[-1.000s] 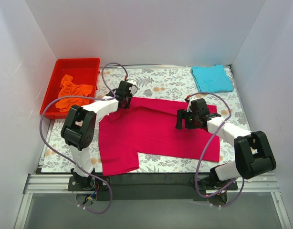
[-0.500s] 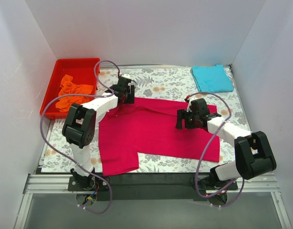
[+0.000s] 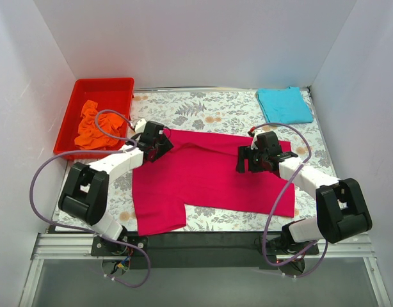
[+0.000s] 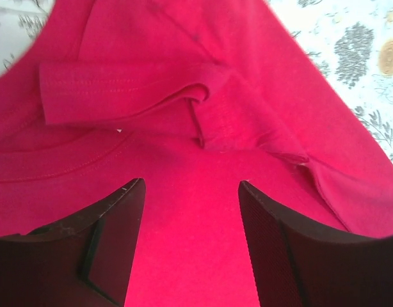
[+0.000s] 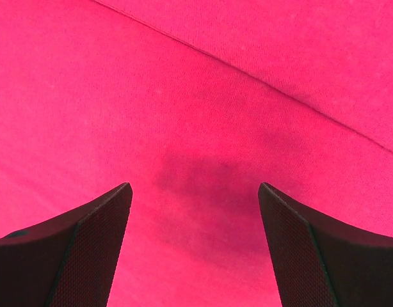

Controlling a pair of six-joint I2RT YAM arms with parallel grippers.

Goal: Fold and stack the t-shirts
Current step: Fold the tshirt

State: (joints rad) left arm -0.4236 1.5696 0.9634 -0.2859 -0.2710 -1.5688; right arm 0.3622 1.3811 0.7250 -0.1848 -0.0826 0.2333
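Floral-print table [image 3: 216, 109]: you are laying crimson-pink t-shirt [image 3: 209, 179] flat for folding; left gripper [image 4: 191, 192] hovering, jaws apart, at a rumpled fold; right gripper [image 5: 195, 192] likewise over its body.

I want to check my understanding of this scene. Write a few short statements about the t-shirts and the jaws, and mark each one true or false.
1. The orange t-shirt lies in the red bin. True.
2. The turquoise t-shirt is spread flat in the middle of the table. False: it lies folded at the far right corner. The crimson-pink t-shirt is the one spread in the middle.
3. The jaws of the right arm stand open over the crimson-pink t-shirt. True.
4. The jaws of the left arm are shut on the crimson-pink t-shirt. False: they stand open over it, with nothing between them.
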